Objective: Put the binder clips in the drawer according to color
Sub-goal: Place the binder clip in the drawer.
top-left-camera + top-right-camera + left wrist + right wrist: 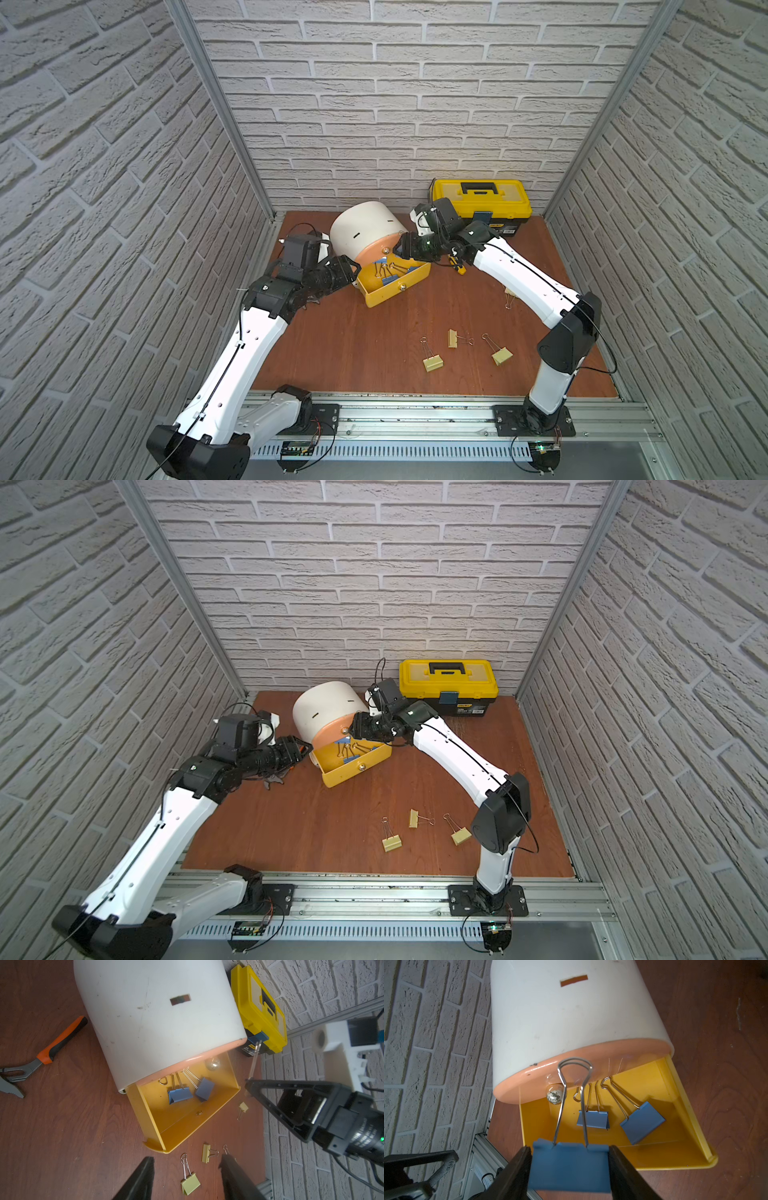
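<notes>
The drawer cabinet is white with a round top, and its yellow drawer is pulled out under the shut peach one. Three blue binder clips lie inside the yellow drawer. My right gripper hangs over the drawer's back corner. In the right wrist view it has a fourth blue binder clip between its fingers, handles pointing at the cabinet. My left gripper is open and empty beside the cabinet's left side. Several pale yellow binder clips lie on the table in front.
A yellow-black toolbox stands at the back right against the wall. A yellow-black utility knife lies under my right forearm. Orange-handled pliers lie left of the cabinet. Another pale yellow clip sits beside the right arm.
</notes>
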Robot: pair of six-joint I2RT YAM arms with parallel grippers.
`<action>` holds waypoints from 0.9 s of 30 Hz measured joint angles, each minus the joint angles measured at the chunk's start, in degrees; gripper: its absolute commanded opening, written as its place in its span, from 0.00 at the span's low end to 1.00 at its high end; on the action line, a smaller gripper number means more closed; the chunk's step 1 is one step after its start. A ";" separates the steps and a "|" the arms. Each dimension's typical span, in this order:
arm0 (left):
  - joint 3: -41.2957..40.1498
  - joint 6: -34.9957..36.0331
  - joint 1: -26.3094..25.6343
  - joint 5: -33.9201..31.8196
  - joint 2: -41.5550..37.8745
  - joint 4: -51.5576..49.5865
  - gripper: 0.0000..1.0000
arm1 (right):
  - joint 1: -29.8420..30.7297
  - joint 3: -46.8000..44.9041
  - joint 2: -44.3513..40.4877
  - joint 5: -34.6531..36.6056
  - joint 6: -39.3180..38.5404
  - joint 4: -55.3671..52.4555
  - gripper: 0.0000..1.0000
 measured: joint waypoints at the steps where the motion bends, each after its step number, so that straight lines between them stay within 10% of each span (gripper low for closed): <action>1: 0.00 -0.02 0.00 0.00 0.00 0.00 0.57 | 0.02 0.00 0.00 0.07 0.00 0.00 0.69; 11: 0.00 -0.42 0.00 0.02 0.00 0.00 0.57 | 0.00 0.31 0.04 1.01 -0.02 0.20 0.73; 27: -1.42 -1.49 -4.46 -1.62 -0.13 0.07 0.54 | -1.97 -4.00 -2.10 1.22 -1.29 0.98 0.52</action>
